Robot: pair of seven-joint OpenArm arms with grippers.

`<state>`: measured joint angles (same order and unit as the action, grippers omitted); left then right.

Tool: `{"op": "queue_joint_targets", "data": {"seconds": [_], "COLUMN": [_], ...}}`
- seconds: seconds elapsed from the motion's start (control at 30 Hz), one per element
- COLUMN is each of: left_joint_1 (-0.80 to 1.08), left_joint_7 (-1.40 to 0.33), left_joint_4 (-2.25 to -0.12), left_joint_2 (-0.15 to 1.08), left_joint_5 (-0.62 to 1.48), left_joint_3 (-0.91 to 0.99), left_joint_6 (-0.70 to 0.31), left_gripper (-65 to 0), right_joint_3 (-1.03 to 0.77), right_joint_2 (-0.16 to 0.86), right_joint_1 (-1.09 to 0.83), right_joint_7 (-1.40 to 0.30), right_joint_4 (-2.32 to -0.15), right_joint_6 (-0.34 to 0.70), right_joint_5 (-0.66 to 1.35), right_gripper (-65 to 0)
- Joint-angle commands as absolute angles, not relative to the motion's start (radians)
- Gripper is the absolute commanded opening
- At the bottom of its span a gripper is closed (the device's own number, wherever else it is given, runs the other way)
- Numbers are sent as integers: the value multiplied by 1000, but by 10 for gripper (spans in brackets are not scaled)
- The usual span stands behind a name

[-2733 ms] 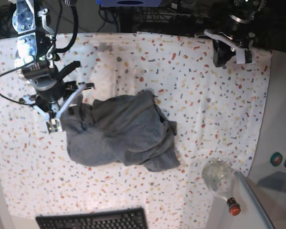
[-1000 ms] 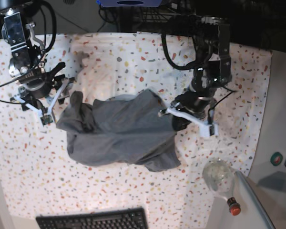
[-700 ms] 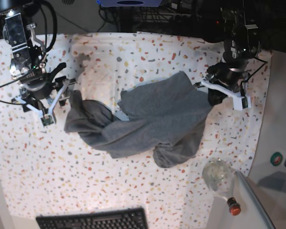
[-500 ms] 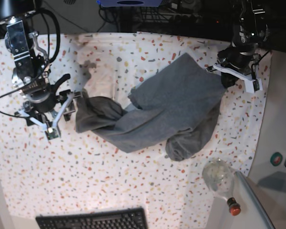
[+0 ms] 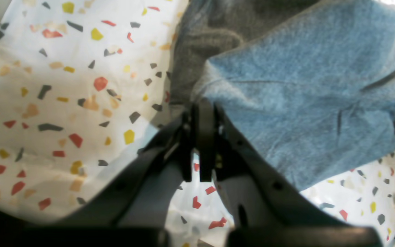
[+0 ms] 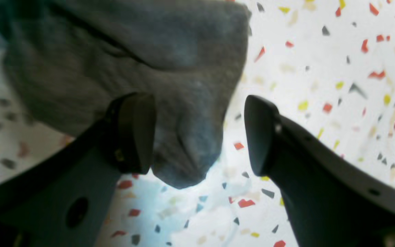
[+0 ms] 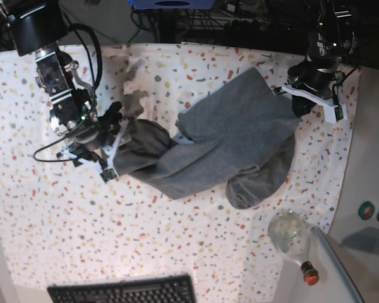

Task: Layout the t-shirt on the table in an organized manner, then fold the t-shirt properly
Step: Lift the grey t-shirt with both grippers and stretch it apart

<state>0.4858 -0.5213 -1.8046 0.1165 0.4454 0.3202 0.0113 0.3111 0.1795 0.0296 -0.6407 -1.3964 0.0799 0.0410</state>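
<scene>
Base view: my left gripper is clenched on the t-shirt near the table's far right corner; my right gripper is released, straddling a fold.

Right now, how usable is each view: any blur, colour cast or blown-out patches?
Left wrist view: the t-shirt reads bluish, the fingers are soft, and the top right corner is blown out. Right wrist view: soft throughout, the table speckles smeared. Base view: sharpest, evenly lit, with a blurred patch near the top left.
</scene>
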Motion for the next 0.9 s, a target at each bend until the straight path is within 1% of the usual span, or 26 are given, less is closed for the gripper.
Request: {"op": "queue_joint_targets", "data": {"seconds": [0.0,0.17,0.3,0.33,0.37,0.4,0.47,0.5,0.53,0.63,0.77,0.87], "left_joint_1": [489,489,489,489,489,487,486,486,486,484,476,400], "left_joint_7": [-503,-503,-503,-503,-503,-503,-503,-503,-503,-503,-512,-625], "left_joint_4": [-1824,-1824,-1825,-1828,-1830,-1830,-1831,-1831,-1833,-1833,-1867,-1945], "left_joint_2": [124,125,125,125,125,125,125,125,125,128,173,171], "left_joint_5": [446,446,446,446,446,446,446,446,446,446,453,453], "left_joint_3": [331,326,323,323,323,323,323,323,326,335,348,349], "left_joint_6": [7,7,7,7,7,7,7,7,7,7,7,8], "left_gripper": [-650,-650,-650,-650,-650,-650,-650,-650,-650,-650,-650,-650], "right_joint_3": [305,257,254,254,254,254,254,252,248,217,35,-41], "right_joint_2": [185,193,174,174,174,174,171,170,162,159,160,213], "right_joint_1": [59,59,99,99,96,94,93,90,88,68,44,45], "right_joint_7": [-621,-621,-585,-564,-541,-524,-513,-513,-513,-509,-515,-516], "right_joint_4": [-1411,-1426,-1293,-1276,-1265,-1259,-1237,-1219,-1207,-1213,-1322,-1388], "right_joint_6": [77,77,84,85,85,87,88,96,107,131,131,131], "right_joint_5": [38,38,38,38,39,41,42,42,42,42,38,38], "right_gripper": [-269,-269,-270,-284,-323,-383,-527,-615,-650,-650,-650,-650]}}
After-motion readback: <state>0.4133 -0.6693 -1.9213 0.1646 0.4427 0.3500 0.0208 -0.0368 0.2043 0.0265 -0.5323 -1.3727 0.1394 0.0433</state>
